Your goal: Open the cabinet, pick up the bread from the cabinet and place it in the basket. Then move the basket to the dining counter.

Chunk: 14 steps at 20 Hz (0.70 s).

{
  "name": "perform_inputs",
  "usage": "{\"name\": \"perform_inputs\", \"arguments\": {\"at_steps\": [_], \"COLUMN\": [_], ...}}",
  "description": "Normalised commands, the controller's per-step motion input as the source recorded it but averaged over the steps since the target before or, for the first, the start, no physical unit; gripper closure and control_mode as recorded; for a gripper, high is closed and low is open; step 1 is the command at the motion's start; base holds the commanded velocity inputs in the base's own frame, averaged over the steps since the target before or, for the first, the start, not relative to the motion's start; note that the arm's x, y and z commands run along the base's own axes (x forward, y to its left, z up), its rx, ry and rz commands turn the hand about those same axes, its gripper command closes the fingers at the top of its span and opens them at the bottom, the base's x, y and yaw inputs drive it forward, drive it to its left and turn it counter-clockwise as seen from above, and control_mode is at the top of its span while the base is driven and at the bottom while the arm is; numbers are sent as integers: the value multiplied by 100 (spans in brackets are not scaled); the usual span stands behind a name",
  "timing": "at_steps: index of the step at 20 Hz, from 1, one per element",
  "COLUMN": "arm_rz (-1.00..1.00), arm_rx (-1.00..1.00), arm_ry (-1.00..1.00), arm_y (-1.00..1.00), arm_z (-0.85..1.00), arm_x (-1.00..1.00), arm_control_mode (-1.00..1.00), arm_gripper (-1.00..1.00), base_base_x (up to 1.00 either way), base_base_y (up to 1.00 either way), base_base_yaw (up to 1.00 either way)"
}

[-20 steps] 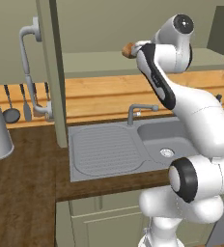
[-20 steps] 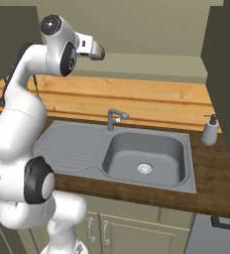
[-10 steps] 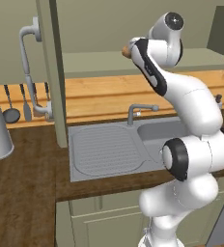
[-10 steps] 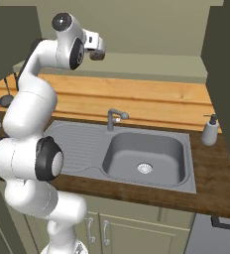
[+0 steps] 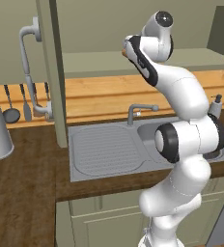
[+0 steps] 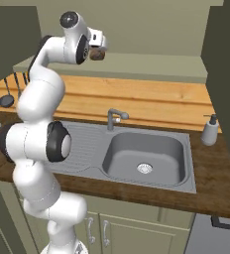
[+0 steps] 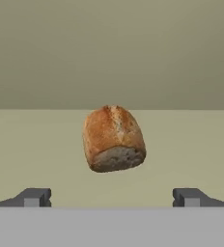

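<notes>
Pincer (image 7: 111, 198) spread wide, its two dark fingertips (image 7: 34, 197) low at either side of the hand view, gripping nothing. Centred between and beyond them sits the bread (image 7: 113, 139), a brown crusty loaf on the pale olive cabinet shelf (image 7: 191, 144). In the right base view the loaf shows just beside the raised hand, upper left, above the grey sink (image 6: 144, 158) set in the dark wood worktop (image 6: 221, 188).

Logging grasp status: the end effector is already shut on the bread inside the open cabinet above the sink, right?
Not quite. In the hand view the end effector is open, its fingertips wide apart on either side, and the bread sits ungrasped ahead of them. The rest holds: the loaf lies on the open cabinet shelf above the sink.
</notes>
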Motion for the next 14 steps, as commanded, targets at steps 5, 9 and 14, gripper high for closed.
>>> {"name": "perform_inputs", "arguments": {"at_steps": [5,9,14], "arm_rz": [0,0,0], "arm_rx": [0,0,0], "arm_ry": [3,3,2], "arm_y": [2,0,0], "arm_z": [-2,-14,-20], "arm_x": [46,47,45], "arm_control_mode": [-100,-100,-100], "arm_gripper": [-100,-100,-100], "base_base_x": [0,0,0], "base_base_y": [0,0,0], "base_base_yaw": [0,0,0]}}
